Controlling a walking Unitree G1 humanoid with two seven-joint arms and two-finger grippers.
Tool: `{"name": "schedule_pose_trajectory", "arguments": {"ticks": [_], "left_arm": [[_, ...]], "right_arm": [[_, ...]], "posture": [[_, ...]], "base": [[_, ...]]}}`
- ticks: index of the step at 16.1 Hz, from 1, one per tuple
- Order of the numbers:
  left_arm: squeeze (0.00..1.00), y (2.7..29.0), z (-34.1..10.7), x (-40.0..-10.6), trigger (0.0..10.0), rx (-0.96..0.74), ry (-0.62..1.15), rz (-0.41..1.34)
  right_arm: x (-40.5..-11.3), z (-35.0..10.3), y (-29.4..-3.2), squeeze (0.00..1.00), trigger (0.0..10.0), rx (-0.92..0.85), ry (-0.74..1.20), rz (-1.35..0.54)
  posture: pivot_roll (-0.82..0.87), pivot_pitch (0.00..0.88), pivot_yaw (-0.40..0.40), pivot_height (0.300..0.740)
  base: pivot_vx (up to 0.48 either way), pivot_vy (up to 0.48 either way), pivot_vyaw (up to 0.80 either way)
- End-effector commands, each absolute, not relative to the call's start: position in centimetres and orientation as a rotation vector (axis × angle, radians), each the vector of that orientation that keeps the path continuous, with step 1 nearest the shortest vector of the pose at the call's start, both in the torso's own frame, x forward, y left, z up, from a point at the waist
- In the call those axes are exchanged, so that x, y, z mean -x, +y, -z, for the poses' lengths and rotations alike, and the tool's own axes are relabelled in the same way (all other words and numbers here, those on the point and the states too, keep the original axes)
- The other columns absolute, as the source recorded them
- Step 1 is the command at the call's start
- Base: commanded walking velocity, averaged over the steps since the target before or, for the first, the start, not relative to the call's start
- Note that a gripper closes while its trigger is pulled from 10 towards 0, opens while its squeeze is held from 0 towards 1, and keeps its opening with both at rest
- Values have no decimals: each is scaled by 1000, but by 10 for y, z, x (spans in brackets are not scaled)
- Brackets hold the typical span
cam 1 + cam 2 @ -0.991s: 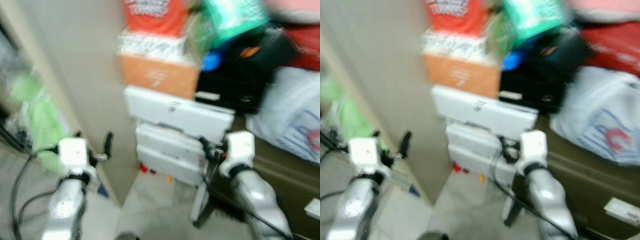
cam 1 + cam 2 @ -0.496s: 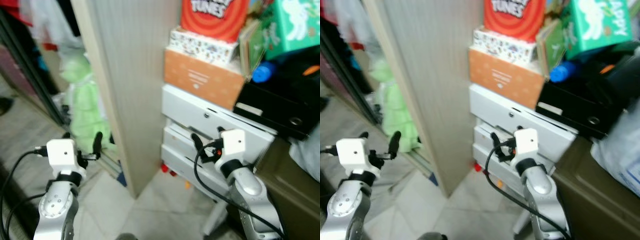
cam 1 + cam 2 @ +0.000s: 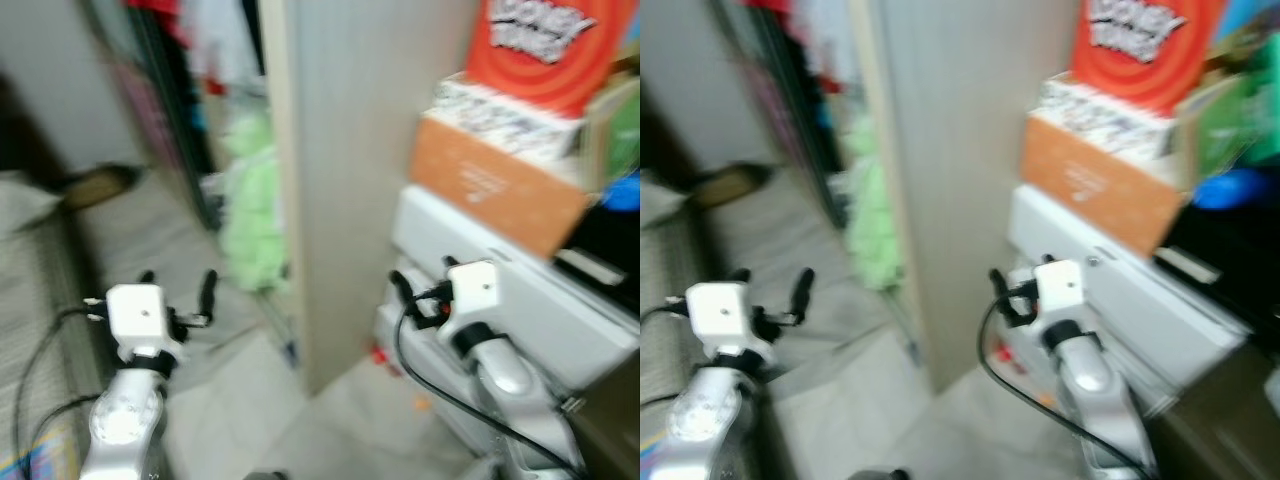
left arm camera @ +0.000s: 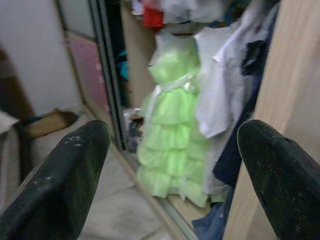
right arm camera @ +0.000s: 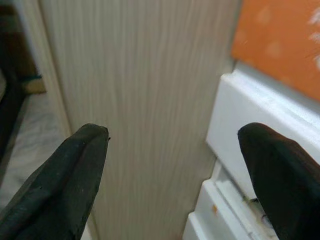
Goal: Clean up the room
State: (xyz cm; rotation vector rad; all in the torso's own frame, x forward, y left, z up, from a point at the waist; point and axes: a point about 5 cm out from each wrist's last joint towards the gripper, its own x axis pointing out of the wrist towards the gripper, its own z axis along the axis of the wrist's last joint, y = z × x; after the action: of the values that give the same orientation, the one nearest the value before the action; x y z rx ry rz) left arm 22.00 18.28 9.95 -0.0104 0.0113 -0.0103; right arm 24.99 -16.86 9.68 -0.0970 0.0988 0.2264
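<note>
The head views are blurry. A tall, pale wood panel [image 3: 350,150] stands in the middle of the room, w/ straight grain lines running up it. It looks like the side of a wardrobe.

Left of the panel the wardrobe is open. A light green frilly dress [image 4: 172,130] hangs inside, touching a white shirt [image 4: 225,90] next to it. Dark clothes hang just beside the shirt, by the panel. A dark sliding-door frame [image 4: 107,75] runs up beside the dress. Some red cloth sits up high at the top.

Right of the panel is a pile of boxes. White plastic drawers [image 3: 520,290] are at the bottom. An orange box [image 3: 495,190] sits on them. A small patterned box [image 3: 500,110] sits on that, and a red box [image 3: 545,45] w/ white letters is on top. Something blue and something green are off to the right, too blurry to tell what.

The floor [image 3: 350,430] is pale grey tile, w/ a few tiny red and orange bits near the bottom drawer. Far left is a dark, flat thing [image 3: 95,185] on the floor, too blurry to name.

Left hand [image 4: 172,165] is held up in front of the dress, fingers [image 4: 75,165] wide apart, holding nothing. Right hand [image 5: 172,175] points at the panel & drawers, also wide, holding nothing.
</note>
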Motion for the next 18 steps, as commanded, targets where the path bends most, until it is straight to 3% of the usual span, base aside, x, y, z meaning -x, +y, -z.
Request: {"name": "schedule_pose_trajectory", "arguments": {"ticks": [1, 18], "left_arm": [[0, 188, -103, -221, 10000, -9, 3, -7], [0, 194, -102, -218, 10000, -30, 38, 13]], "right_arm": [[-253, -102, -164, 0, 10000, 93, 78, -234], [-252, -99, -155, 0, 10000, 60, 105, -322]], "posture": [[0, 4, -4, 740], [3, 4, -8, 740]], "base": [[0, 0, 800], [0, 0, 800]]}}
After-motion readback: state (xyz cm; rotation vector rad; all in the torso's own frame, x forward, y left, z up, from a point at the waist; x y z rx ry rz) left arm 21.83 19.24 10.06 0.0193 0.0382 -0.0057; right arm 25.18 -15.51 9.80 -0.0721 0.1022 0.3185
